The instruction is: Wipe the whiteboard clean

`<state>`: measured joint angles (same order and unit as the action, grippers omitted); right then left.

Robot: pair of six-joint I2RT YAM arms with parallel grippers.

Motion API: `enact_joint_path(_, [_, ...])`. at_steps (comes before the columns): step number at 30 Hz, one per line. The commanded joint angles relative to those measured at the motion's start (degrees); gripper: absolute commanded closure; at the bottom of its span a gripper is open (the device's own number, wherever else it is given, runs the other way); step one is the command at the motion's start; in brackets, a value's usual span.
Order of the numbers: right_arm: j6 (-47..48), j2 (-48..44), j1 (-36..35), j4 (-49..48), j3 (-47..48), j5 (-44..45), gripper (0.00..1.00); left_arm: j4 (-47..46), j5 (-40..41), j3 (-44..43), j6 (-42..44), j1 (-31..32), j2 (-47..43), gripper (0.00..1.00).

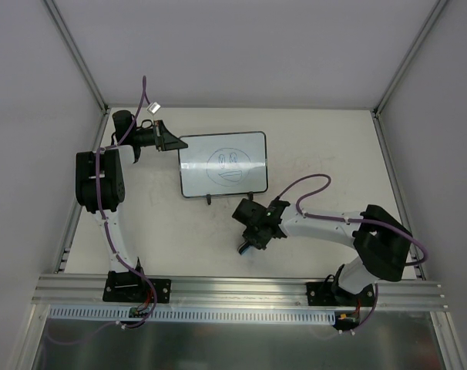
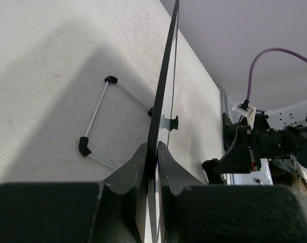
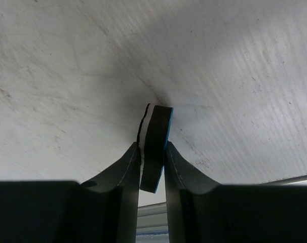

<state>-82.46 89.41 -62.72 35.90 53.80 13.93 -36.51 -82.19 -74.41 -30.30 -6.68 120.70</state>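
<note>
fingers [image 2: 139, 169] of the left gripper [image 2: 157, 152] were clamped on the left frame edge of the whiteboard [image 1: 222, 163], which stood propped on its feet toward the back of the table [image 1: 326, 146], a face drawn on it. the right gripper [image 3: 152, 152] pinched the eraser [image 3: 156, 134] just in front of the board, apart from it. the board looked light, thin and stiff, easily tipped; the frame edge seemed the place to hold, since wiping pressure could push it over.

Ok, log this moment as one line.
left jaws: shut on whiteboard edge | right jaws: shut on eraser, off the board | face sketch: unerased | wiping: not yet begun
</note>
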Motion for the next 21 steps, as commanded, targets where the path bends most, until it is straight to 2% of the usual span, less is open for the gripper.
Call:
enact_joint_path(1, [3.9,1.8,-0.4,2.1,5.1,1.5,1.00,-0.8,1.2,-1.0,5.2,1.1,-2.7,1.00])
enact_joint_path(5, [10.9,5.6,-3.2,14.6,15.5,10.1,1.00,-0.3,1.2,-1.0,5.5,1.1,-2.8,1.00])
enact_joint_path(9, [20.0,5.3,-4.7,16.7,19.7,17.3,1.00,0.2,1.3,-1.0,6.0,1.1,-2.8,1.00])
enact_joint_path(12, [23.4,3.3,-4.5,16.3,19.6,21.2,1.00,0.6,1.4,-1.2,6.1,1.1,-2.8,1.00])
enact_joint_path(16, [37.9,-0.9,-1.6,7.1,17.0,18.5,1.00,0.7,1.4,-1.1,6.3,1.2,-2.8,1.00])
enact_joint_path(18, [44.6,-4.1,1.7,-3.1,13.0,12.4,1.00,0.8,1.5,-1.1,6.3,1.2,-2.8,1.00])
enact_joint_path(21, [53.6,-6.3,5.1,-8.5,11.8,9.6,1.00,0.8,1.4,-1.1,6.4,1.2,-2.8,1.00])
